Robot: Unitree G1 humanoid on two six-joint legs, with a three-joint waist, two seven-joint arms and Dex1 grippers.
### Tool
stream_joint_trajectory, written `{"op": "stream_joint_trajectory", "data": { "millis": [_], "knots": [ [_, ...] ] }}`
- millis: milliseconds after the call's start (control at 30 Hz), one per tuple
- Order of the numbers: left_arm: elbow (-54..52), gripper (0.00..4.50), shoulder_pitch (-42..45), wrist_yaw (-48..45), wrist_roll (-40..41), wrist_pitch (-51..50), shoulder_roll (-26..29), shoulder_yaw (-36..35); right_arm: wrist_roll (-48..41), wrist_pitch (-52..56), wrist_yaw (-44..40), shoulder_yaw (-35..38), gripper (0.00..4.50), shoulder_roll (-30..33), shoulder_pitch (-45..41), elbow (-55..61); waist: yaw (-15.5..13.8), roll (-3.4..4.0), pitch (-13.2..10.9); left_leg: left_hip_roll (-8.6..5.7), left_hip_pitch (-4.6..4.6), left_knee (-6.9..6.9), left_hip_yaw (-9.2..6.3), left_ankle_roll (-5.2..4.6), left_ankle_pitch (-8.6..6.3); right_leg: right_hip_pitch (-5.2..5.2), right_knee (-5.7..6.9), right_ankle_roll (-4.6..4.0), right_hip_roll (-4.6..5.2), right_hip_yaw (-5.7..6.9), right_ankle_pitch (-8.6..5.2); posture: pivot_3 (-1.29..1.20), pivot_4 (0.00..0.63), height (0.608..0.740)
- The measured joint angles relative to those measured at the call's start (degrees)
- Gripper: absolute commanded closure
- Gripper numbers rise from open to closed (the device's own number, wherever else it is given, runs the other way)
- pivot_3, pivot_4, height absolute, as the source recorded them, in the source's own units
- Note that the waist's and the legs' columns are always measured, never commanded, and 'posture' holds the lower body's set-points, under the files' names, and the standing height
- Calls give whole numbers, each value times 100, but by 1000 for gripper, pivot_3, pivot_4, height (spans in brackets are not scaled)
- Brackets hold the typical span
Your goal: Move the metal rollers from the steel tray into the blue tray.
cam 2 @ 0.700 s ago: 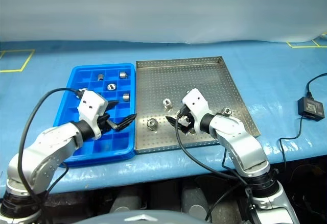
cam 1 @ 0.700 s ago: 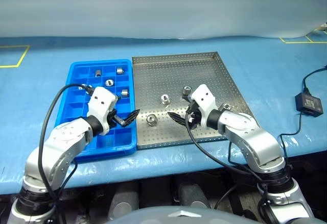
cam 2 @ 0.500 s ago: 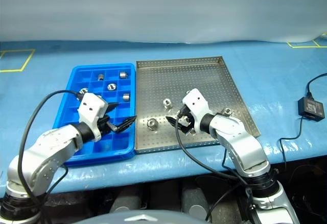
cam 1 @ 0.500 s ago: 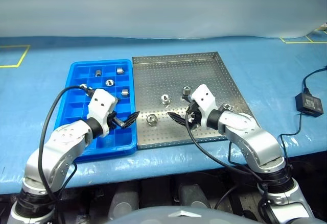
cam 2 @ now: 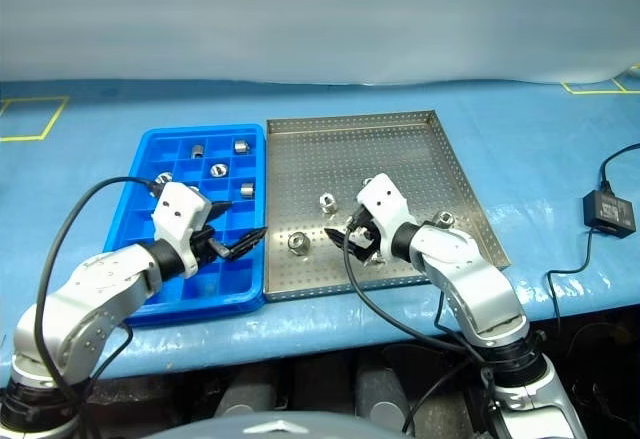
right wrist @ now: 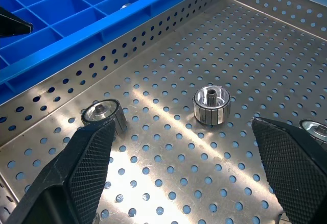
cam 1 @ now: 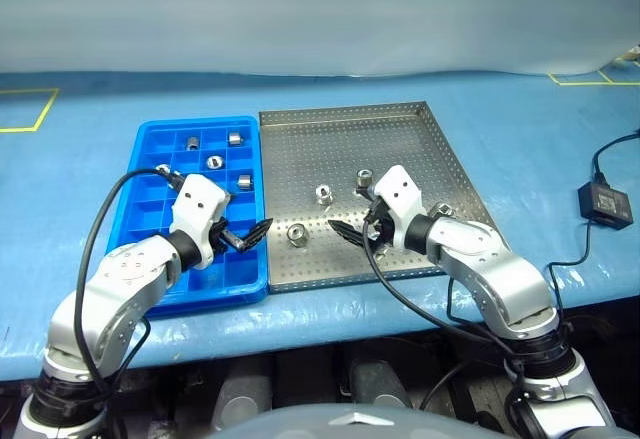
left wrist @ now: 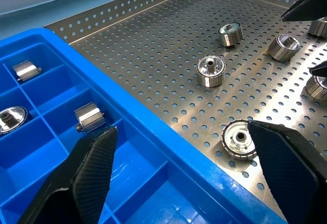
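Observation:
The steel tray lies at the table's middle with the blue tray against its left side. Several metal rollers rest on the perforated floor, among them one between my two grippers, one and one farther back. More rollers sit in the blue tray's far compartments. My left gripper hovers open and empty over the blue tray's near right rim. The right gripper hovers open and empty over the steel tray's near part, with a roller just ahead of its fingers.
A black box with a cable lies on the blue table cover at the right. Yellow tape marks show at the far left and far right. The table's front edge runs close below both trays.

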State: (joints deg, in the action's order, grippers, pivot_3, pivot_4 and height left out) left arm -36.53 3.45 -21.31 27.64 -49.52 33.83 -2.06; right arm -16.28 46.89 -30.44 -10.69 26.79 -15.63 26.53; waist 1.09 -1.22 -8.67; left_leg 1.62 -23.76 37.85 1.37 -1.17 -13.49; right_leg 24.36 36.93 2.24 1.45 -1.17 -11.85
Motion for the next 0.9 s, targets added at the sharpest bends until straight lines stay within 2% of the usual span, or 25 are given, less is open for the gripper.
{"op": "stream_joint_trajectory", "data": {
  "millis": [700,900],
  "knots": [
    [-142,56,-10,60,-2,-15,-98,28,2,0,34,-63,7,-58,-95,-29,-40,0,0,0,0,0,0,0,0,-1,0,0,0,0,0,-2,150,740],
    [-21,56,546,-232,-74,-32,162,411,10,-4,71,-82,7,-88,-75,-24,-42,0,0,-3,0,6,-1,0,0,-3,0,1,-2,0,0,-42,150,740]
  ]
}}
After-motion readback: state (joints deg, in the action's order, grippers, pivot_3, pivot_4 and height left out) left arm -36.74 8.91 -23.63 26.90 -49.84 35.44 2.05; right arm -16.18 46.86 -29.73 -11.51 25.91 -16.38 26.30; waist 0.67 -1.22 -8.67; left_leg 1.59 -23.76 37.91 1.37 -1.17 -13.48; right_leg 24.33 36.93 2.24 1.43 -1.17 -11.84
